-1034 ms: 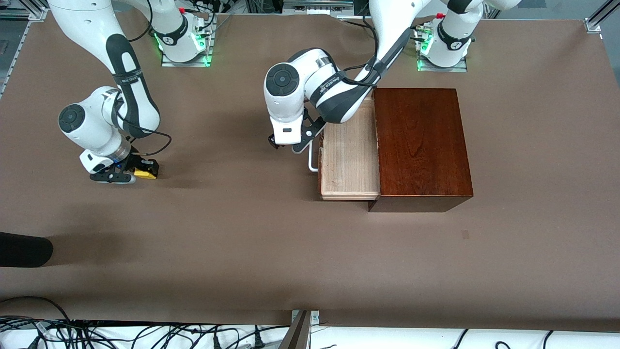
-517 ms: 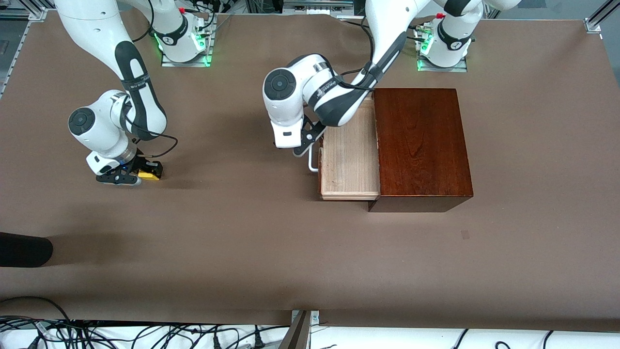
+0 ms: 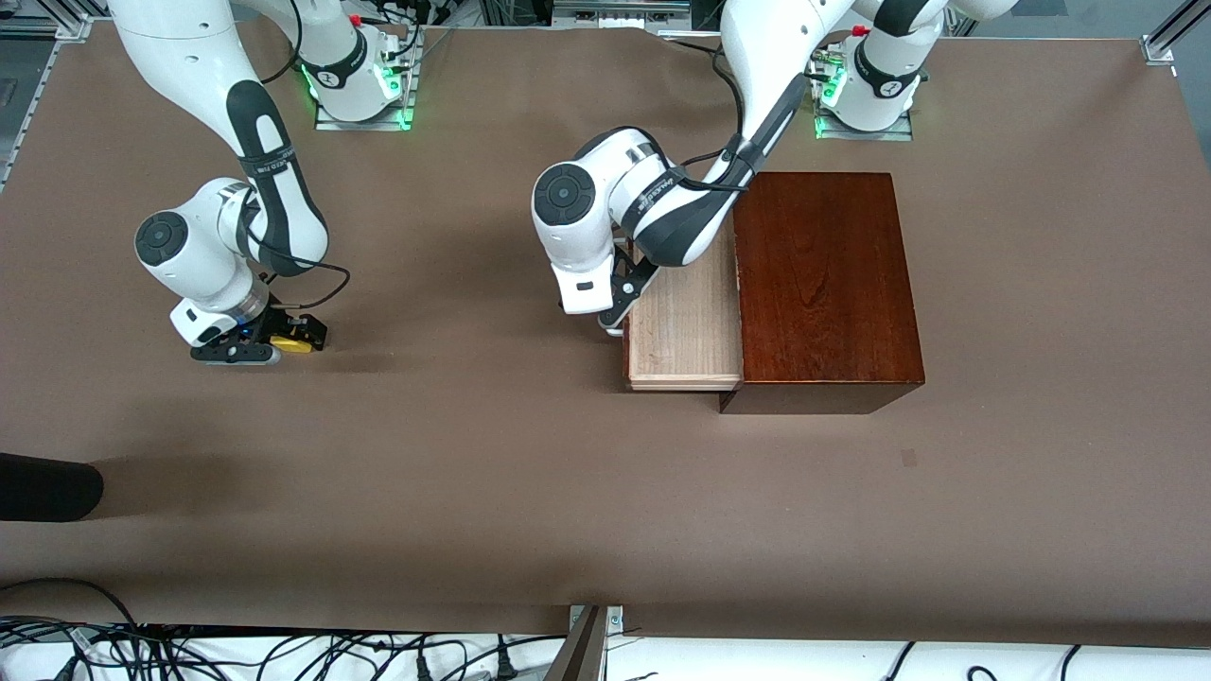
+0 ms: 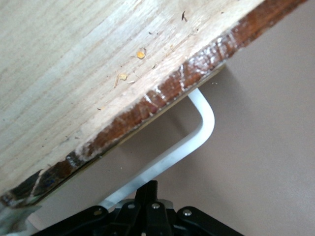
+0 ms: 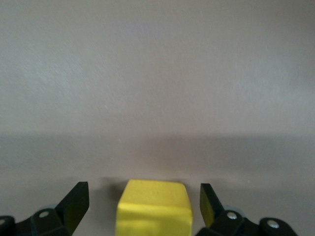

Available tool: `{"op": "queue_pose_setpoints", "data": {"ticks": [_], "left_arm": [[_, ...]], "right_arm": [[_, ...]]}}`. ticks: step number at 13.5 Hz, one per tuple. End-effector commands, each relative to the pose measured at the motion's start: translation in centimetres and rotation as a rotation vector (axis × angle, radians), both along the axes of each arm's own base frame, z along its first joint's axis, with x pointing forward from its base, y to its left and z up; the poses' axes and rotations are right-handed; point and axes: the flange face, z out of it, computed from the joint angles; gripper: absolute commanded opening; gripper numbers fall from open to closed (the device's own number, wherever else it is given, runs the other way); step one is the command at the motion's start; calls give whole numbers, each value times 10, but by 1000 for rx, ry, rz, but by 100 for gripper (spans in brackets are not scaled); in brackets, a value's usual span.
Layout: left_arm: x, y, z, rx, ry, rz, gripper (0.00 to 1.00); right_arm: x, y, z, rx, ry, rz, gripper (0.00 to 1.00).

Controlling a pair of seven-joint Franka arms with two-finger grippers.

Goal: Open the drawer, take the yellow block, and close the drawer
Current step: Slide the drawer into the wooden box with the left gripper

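The drawer (image 3: pixel 683 326) stands pulled out of the dark-brown box (image 3: pixel 823 284), its pale wood tray bare. My left gripper (image 3: pixel 613 323) is shut with nothing in it, fingertips (image 4: pixel 150 189) together against the white bar handle (image 4: pixel 199 132) in front of the drawer. The yellow block (image 3: pixel 291 346) rests on the table toward the right arm's end. My right gripper (image 3: pixel 270 348) is low over the table and open. The yellow block (image 5: pixel 153 206) sits between its fingers (image 5: pixel 76 199), with a gap on each side.
A dark rounded object (image 3: pixel 47 487) pokes in at the table's edge at the right arm's end, nearer to the camera. Cables (image 3: pixel 284 653) run along the near edge. Brown table (image 3: pixel 454 454) stretches between the block and the box.
My right gripper has opened and let go of the yellow block on the table. My left gripper has shut and moved down to the drawer's handle.
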Motion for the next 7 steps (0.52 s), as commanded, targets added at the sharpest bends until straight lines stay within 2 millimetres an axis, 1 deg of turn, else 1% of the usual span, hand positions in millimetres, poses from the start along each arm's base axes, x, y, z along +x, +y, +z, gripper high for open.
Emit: {"op": "queue_pose_setpoints", "data": {"ticks": [1, 2, 4, 6, 7], "left_arm": [[6, 23, 8, 123, 9, -48, 0], [6, 30, 11, 135, 24, -70, 0], [18, 57, 27, 135, 36, -91, 0], [30, 92, 31, 137, 65, -117, 0], [38, 106, 33, 134, 73, -132, 0]], "right_arm": [[8, 3, 26, 53, -20, 29, 100], [11, 4, 32, 67, -12, 34, 100], [22, 3, 53, 95, -8, 54, 100], [35, 2, 71, 128, 27, 68, 100], [40, 2, 80, 130, 43, 83, 100]]}}
